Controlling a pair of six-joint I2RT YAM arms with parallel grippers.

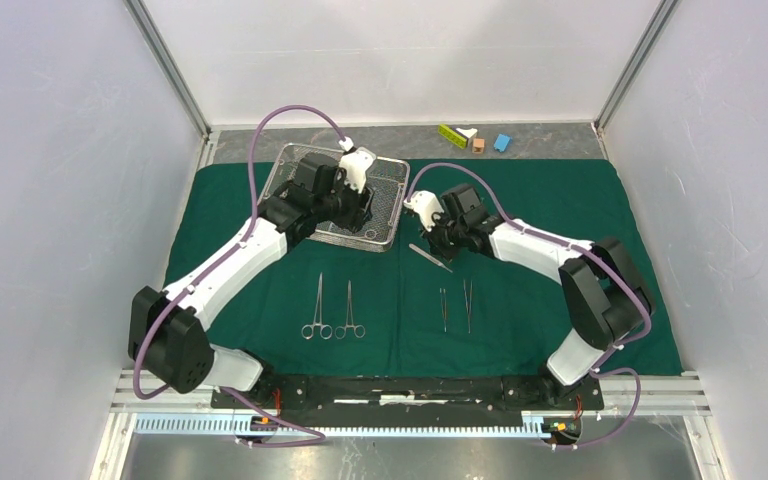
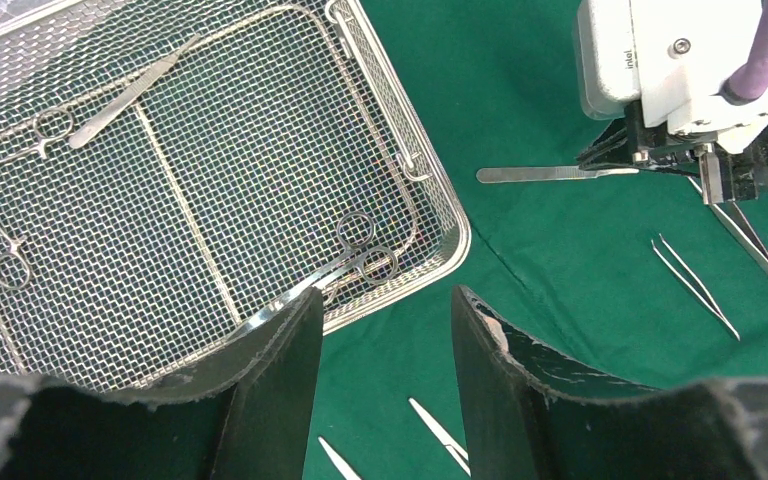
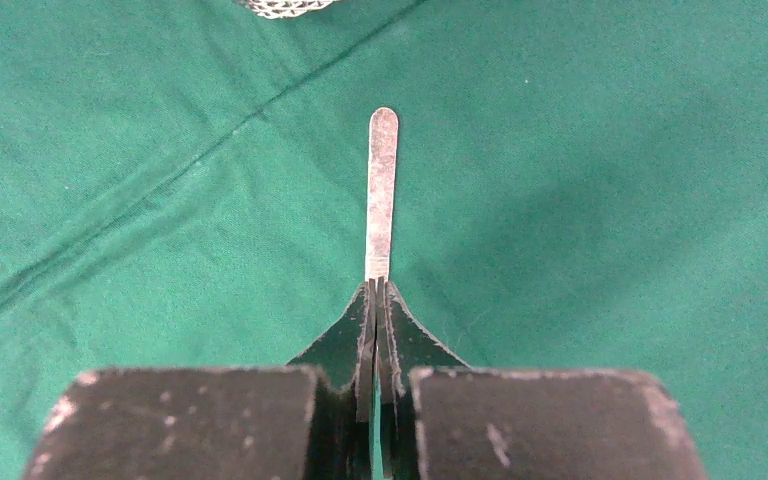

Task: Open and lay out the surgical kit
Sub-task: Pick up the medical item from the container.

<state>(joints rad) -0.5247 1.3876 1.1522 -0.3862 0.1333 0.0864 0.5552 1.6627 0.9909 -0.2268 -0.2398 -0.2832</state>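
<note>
- Green drape (image 1: 400, 320) spread flat; wire-mesh tray (image 1: 388, 190) on far-left part, ring-handled clamps (image 1: 318, 300) nearer.
- Left gripper (image 2: 385, 300) spread, empty, above tray's corner.
- Right gripper (image 3: 380, 295) shut, empty, above flat steel instrument (image 3: 382, 190) beside tray.

- Yellow-green block (image 1: 450, 135), lying slantwise on the grey counter (image 1: 560, 145) strip at the far edge.
- Brown block (image 1: 478, 144), just right of it.
- Blue block (image 1: 502, 142), near, farther right.
</note>
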